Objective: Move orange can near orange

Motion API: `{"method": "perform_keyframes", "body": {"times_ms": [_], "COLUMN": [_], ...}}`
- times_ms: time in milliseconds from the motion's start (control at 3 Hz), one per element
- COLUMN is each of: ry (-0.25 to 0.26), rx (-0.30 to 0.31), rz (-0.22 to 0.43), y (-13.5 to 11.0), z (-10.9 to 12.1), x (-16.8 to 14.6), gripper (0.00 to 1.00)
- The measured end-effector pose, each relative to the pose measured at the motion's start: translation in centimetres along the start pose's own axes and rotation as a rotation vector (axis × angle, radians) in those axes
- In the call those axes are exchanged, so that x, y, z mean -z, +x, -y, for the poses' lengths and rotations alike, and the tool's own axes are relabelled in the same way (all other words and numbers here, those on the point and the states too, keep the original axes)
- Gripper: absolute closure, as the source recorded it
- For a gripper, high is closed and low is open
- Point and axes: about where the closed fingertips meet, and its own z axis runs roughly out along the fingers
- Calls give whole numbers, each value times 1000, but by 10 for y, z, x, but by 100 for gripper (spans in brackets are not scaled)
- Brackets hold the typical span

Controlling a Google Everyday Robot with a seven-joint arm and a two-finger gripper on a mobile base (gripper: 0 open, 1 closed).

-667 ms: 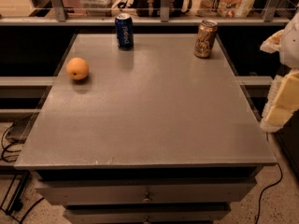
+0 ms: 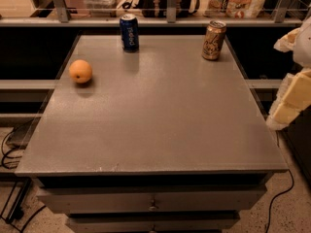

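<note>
The pale gripper [image 2: 290, 101] hangs just right of the flat grey table [image 2: 160, 130], fully open; the bronze-orange metal can [image 2: 214, 41] stands upright at the far right, well apart from the small round orange fruit [image 2: 80, 71].

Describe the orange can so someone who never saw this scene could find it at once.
On the grey table, look to the far right corner: the orange can stands there upright, with the gripper off the table's right edge, apart from it. Unlike the blue can to its left and the round orange, it is bronze with dark markings.
</note>
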Motion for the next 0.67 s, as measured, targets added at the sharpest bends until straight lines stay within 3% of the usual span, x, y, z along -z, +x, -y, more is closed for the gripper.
{"method": "perform_keyframes", "body": {"times_ms": [667], "ry": [90], "rx": [-115], "rz": [218], "y": [-6], "z": [61], "x": [-26], "gripper": [0]}}
